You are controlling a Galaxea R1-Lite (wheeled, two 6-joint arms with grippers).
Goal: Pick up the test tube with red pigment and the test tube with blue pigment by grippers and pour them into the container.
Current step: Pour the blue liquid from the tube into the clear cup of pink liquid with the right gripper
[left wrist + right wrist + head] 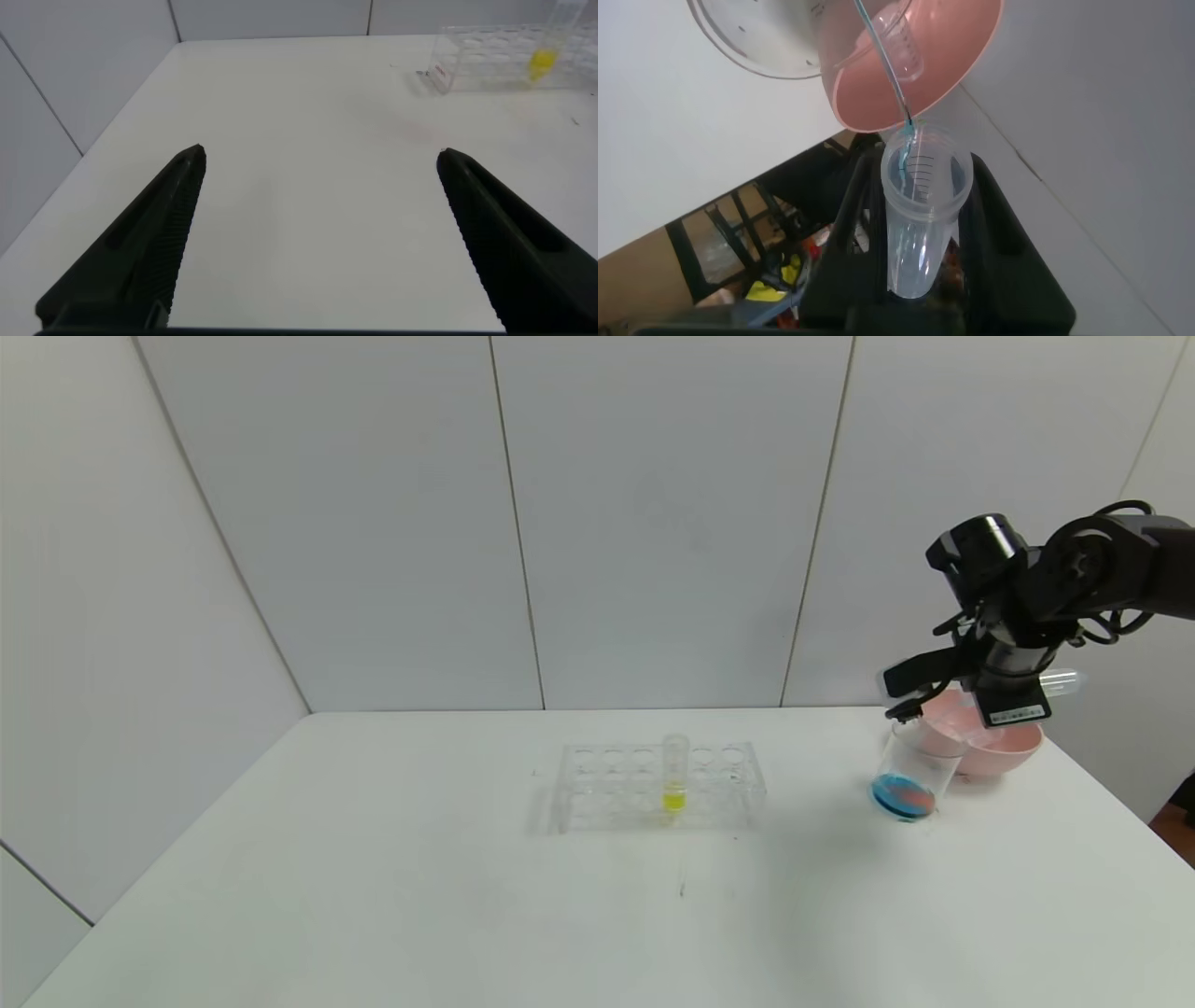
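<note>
My right gripper (1010, 698) is shut on a clear test tube (1061, 684), held lying on its side above the container (910, 773). In the right wrist view the tube (920, 219) sits between the black fingers (842, 215), nearly empty, with a thin blue thread running from its mouth toward the container's clear graduated wall (898, 45). Blue and orange-red liquid lie at the container's bottom. The test tube with red pigment is not in view. My left gripper (320, 154) is open and empty over bare table at the left.
A pink bowl (1013, 749) stands just behind the container, near the table's right edge. A clear tube rack (597, 789) at mid-table holds a tube with yellow liquid (674, 775). The rack also shows in the left wrist view (486, 61).
</note>
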